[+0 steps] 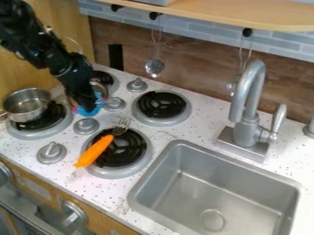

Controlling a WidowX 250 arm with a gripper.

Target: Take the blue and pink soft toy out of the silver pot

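Camera view. Landmark: fork with orange handle [95,150], lying over a black coil burner [136,149], tines pointing away from the counter's front edge.

Black gripper [86,99]: hangs down from the upper left, beyond the fork toward the back wall, apart from it. Cannot tell whether clenched or released.

Blue thing with pink ends [96,108]: right at the gripper's lower end, on the wall side of the fork; seems in contact. Its shape is partly hidden; cannot tell if it is grasped. Metal vessel [98,87]: partly behind the gripper, farther back than the fork.

Steel pot [25,104]: on a burner left of the fork. Another coil burner [161,104]: beyond the fork, to its right. Grey knob [86,126]: just left of the fork's tines. Sink [211,197]: right of the fork. Faucet [246,131]: right of the fork, farther back. Slotted ladle [154,67]: hanging at the wall beyond the fork.
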